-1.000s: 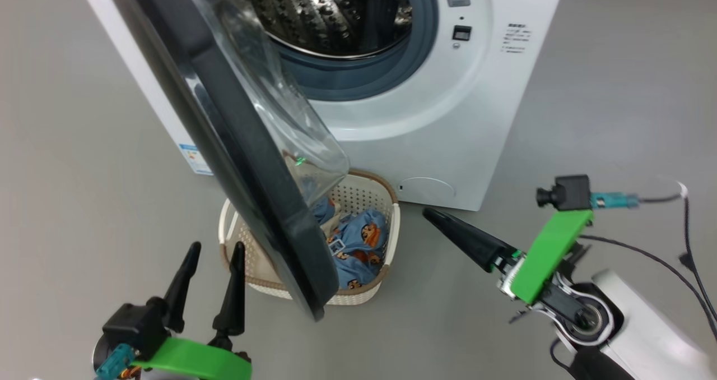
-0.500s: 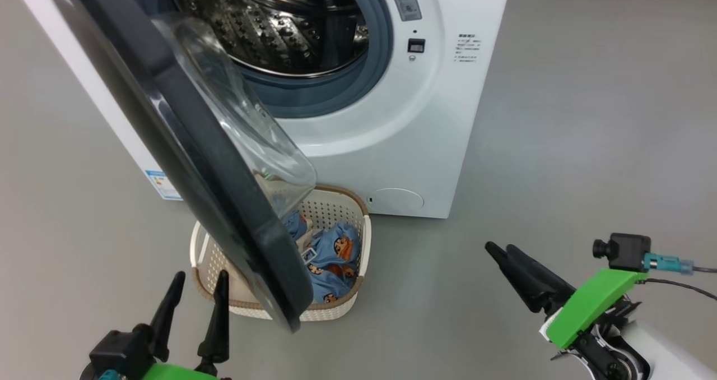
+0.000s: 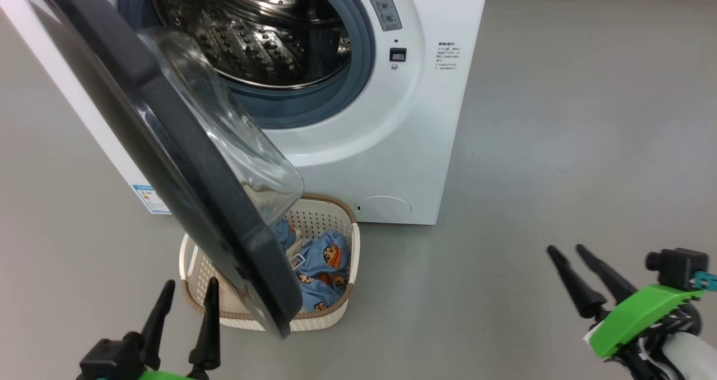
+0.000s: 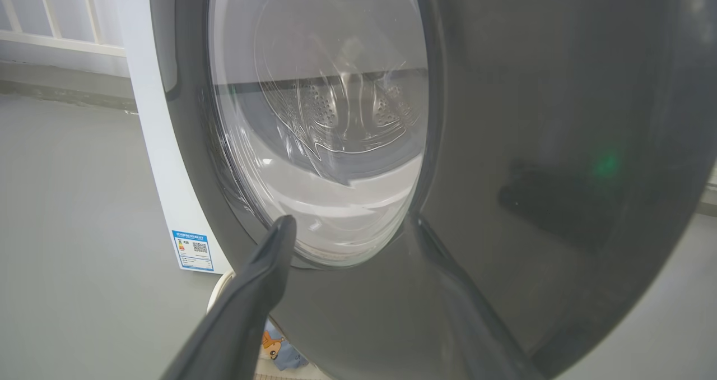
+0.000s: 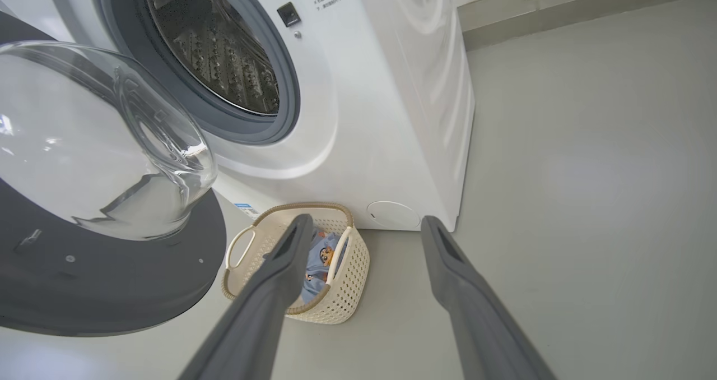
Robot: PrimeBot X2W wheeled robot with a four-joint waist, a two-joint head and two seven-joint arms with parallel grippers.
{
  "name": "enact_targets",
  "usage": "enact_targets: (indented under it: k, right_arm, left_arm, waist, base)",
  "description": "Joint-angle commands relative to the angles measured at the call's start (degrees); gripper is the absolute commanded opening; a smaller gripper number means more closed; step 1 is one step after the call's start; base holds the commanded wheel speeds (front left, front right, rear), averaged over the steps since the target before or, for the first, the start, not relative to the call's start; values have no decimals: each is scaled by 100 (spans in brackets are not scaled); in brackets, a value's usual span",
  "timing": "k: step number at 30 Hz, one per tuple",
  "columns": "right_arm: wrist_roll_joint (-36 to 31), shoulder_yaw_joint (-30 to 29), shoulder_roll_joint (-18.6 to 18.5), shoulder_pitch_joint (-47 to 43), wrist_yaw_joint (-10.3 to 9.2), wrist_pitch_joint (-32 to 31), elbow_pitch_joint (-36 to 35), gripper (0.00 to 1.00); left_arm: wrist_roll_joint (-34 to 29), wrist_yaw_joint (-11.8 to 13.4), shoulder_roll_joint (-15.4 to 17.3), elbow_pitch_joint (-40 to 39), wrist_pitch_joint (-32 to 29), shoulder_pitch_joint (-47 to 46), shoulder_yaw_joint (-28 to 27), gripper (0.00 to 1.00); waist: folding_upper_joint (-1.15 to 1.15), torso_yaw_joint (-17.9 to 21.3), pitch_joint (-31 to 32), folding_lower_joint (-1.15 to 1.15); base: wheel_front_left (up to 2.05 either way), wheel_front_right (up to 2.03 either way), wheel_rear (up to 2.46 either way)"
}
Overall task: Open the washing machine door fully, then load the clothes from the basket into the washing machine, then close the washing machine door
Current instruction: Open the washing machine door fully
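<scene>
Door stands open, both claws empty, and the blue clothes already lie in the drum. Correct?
No. The clothes lie in the basket, not the drum, as the head view shows. The door is open, and the left claw and right claw are empty.

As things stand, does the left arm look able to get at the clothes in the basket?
Probably not directly. The washing machine door hangs partly open over the basket, between the open left gripper and the clothes. From the right side the basket looks uncovered.
</scene>
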State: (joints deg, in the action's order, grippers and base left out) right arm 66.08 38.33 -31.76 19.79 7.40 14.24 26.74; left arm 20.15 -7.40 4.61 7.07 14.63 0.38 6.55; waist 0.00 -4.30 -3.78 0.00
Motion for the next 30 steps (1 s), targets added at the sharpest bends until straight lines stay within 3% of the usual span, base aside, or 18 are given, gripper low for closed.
enact_targets:
  k: [1, 7, 13, 19, 30]
  right_arm:
    - [-264, -245, -53, -207, 9, 72, -36, 100]
    - [-1621, -1660, 306, -716, 9, 74, -111, 100]
    - [-2850, -3099, 861, -1239, 9, 75, -678, 100]
    - [-3489, -3536, 1116, -1525, 9, 75, -1106, 100]
    - [-3786, -3900, 1432, -1813, 9, 75, -1311, 100]
  left_arm:
    - [37, -9, 77, -151, 37, -52, -230, 100]
    - [34, -9, 73, -165, 37, -14, -308, 100]
    - [30, -9, 72, -203, 37, -60, -335, 100]
    - [10, -9, 84, -262, 37, -82, -326, 100]
    - [5, -9, 65, -238, 37, -121, -335, 100]
  waist:
    - [0, 16, 8, 0]
    - [0, 35, -14, 0]
    - [0, 22, -42, 0]
    - [0, 18, -62, 0]
    - [0, -21, -112, 0]
  base:
    - [0, 0, 0]
    - [0, 0, 0]
    - [0, 0, 0]
    - [0, 0, 0]
    - [0, 0, 0]
